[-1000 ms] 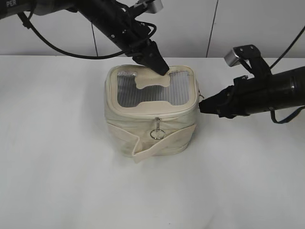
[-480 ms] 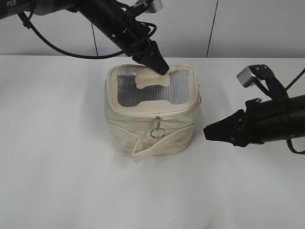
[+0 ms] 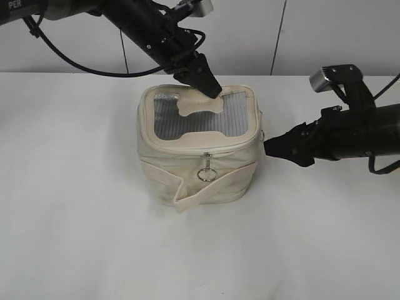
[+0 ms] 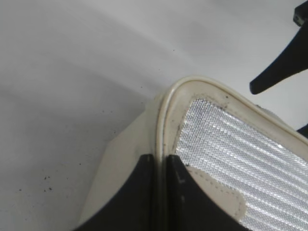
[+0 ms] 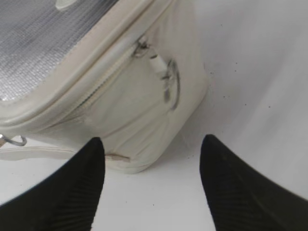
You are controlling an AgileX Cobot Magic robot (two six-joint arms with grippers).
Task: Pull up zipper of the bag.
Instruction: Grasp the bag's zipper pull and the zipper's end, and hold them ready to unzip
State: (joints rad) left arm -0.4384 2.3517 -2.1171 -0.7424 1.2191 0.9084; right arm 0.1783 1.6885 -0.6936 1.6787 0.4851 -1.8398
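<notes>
The cream bag (image 3: 187, 169) stands mid-table with its mesh lid (image 3: 206, 119) facing up. The zipper track (image 3: 187, 149) runs round the lid rim. One silver slider with a ring pull (image 3: 206, 174) hangs at the front. A second slider and ring (image 5: 167, 80) sits on the bag's right side. My left gripper (image 3: 211, 89) is shut, its tips resting on the lid's far rim (image 4: 166, 120) beside the cream patch (image 4: 216, 197). My right gripper (image 3: 269, 149) is open and empty, just right of the bag, level with its side. Its fingers (image 5: 82, 178) frame the bag's lower corner.
The bag's strap band (image 3: 206, 190) folds across the front and sticks out at the lower left. The white table (image 3: 75, 237) spreads all round. A pale wall (image 3: 325, 37) stands behind. The right fingers also show in the left wrist view (image 4: 284, 65).
My right gripper dropped back down and to the right, away from the bag, then came back up close to the bag's right side. The left gripper and the bag have not moved.
</notes>
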